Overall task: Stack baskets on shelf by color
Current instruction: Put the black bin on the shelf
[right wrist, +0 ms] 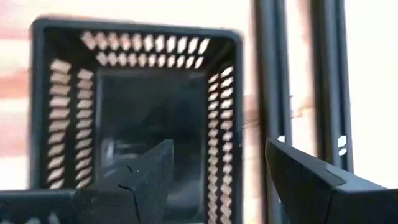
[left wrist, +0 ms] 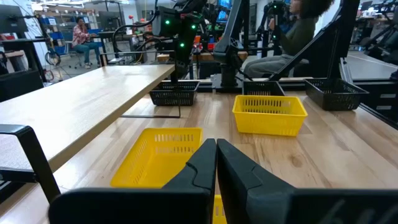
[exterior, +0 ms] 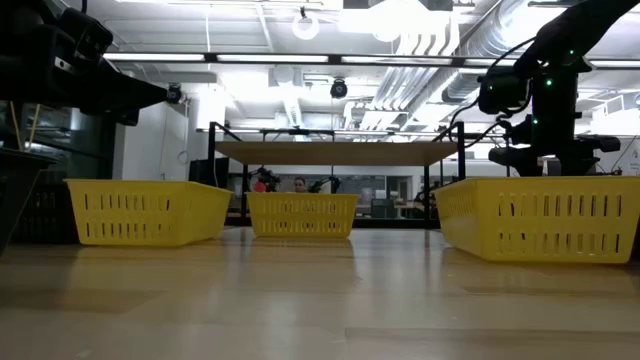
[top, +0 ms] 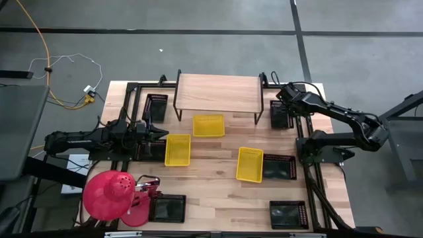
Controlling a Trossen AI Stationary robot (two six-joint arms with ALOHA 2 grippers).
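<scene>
Three yellow baskets (top: 207, 125) unlabelled | right gripper (right wrist: 214, 165) spread over black basket (right wrist: 134, 106)

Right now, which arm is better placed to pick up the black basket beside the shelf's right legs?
Right. Its open tool hangs directly above that black basket, while the left tool, fingers together, sits across the table beside a yellow basket.

Three yellow baskets (top: 208, 125) lie upright before the bare shelf (top: 217, 92), black baskets (top: 279, 167) scattered around.
</scene>
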